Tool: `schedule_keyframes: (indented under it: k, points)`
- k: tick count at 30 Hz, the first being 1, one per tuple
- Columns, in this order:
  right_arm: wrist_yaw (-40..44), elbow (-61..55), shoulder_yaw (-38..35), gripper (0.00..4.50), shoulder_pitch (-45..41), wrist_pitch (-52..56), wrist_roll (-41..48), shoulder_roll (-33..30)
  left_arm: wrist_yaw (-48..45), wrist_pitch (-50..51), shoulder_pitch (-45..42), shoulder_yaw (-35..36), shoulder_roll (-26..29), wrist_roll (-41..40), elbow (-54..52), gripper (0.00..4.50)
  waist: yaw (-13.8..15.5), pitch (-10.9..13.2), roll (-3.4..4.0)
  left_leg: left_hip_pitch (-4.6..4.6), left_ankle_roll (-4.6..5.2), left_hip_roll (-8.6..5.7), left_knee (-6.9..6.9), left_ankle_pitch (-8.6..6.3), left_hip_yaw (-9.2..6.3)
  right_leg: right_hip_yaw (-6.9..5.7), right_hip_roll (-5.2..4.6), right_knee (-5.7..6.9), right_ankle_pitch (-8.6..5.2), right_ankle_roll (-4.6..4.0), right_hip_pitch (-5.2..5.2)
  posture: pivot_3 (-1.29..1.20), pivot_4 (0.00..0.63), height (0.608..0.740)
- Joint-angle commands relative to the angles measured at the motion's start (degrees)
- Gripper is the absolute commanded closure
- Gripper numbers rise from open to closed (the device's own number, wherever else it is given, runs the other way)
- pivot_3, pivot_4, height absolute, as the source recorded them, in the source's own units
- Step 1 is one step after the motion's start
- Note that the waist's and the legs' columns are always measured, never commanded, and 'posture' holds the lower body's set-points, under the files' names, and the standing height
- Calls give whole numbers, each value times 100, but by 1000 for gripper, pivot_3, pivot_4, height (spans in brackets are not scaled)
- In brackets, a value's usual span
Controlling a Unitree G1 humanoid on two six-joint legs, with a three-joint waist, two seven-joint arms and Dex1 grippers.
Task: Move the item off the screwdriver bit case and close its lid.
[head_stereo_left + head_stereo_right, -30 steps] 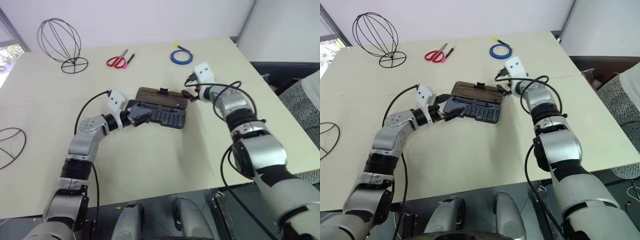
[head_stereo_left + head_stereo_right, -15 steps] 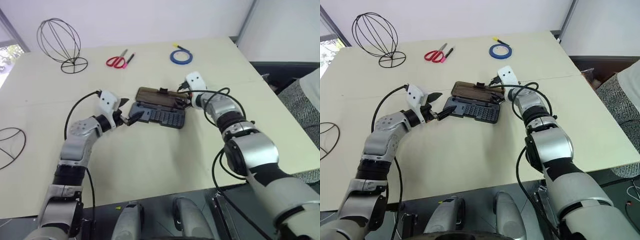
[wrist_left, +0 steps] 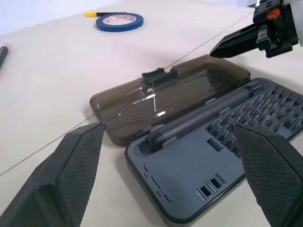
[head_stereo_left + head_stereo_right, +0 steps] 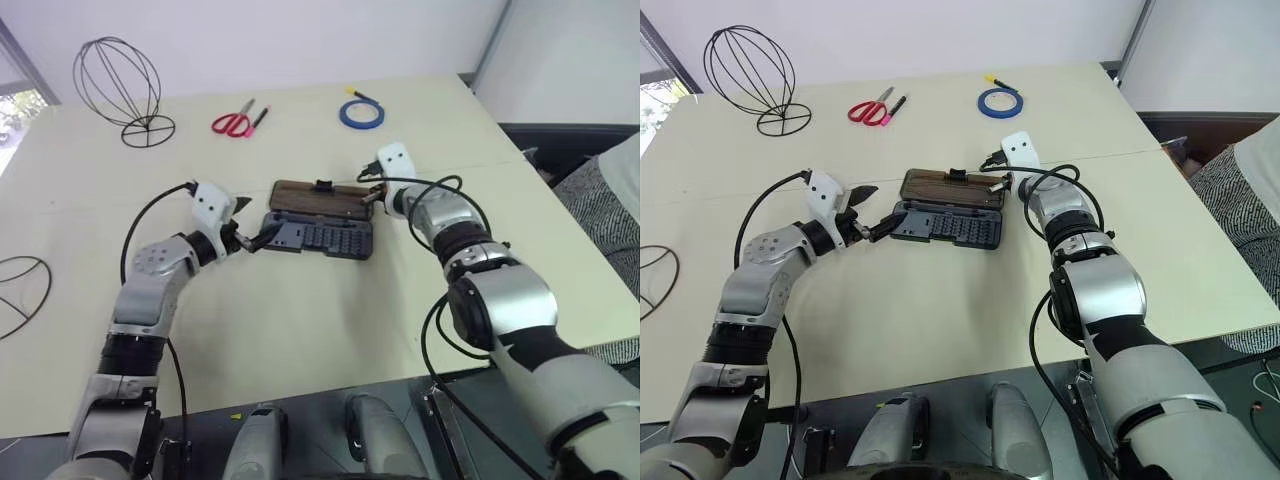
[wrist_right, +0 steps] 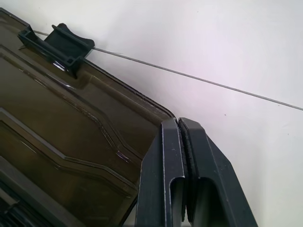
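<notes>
Screwdriver bit case (image 4: 322,238) lies open mid-counter (image 4: 300,320), tray of bits facing up, a dark driver handle lying along the tray's back edge. Lid (image 4: 318,196) is flipped back flat on the counter behind the tray, latch tab (image 3: 157,75) at the middle of its far long edge. Right pincer (image 4: 369,197) has its fingers pressed fully together, nothing between them, tip at the lid's right-hand end corner; contact with the lid can't be confirmed. Left pincer (image 4: 252,231) is spread wide and empty, aimed at the case's left end, fingertips (image 3: 78,163) just beside it, not touching. Wire cage item (image 4: 118,82) stands upright on its ring base at the far left of the counter, well apart from the case. Red-handled scissors (image 4: 234,122) and blue tape roll (image 4: 363,113) lie along the far side.
</notes>
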Motion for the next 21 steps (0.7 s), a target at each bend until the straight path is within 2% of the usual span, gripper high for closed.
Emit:
schedule_keyframes:
  k: [1, 11, 14, 19, 21]
  points:
    - [208, -127, 34, 4464, 156, 273, 5, 95, 24, -138, -200, 199, 105, 16, 6, 0, -4, 0, 0, 0, 0, 0, 0, 0, 0, 0, 1, 0, 0, 0, 0, 0, 150, 740]
    - [251, -489, 1, 4464, 300, 615, 86, 250, 13, -271, -310, 141, 62, 79, 217, 0, -17, -1, 0, 2, 0, 1, 0, 0, 0, 0, 2, 1, 0, 0, 0, 0, 150, 740]
    - [154, -552, -38, 3653, 247, 731, 115, 285, 23, -269, -326, 130, 35, 94, 232, 0, -42, -1, 0, 3, 0, 2, -1, 0, 0, 0, 3, 2, 0, 0, 0, 0, 150, 740]
    - [-3, -564, -37, 1323, 186, 874, 74, 318, 37, -289, -322, 130, 13, 108, 253, 0, -76, -3, 0, 3, 0, 1, 0, 0, 0, 2, 1, 6, 0, 0, -1, 0, 150, 740]
    - [-10, -589, -51, 1323, 185, 911, 90, 317, 54, -307, -326, 120, -2, 120, 270, 0, -84, -3, 0, 3, 0, 1, 0, 0, -1, 2, 1, 7, 0, 0, -1, 0, 150, 740]
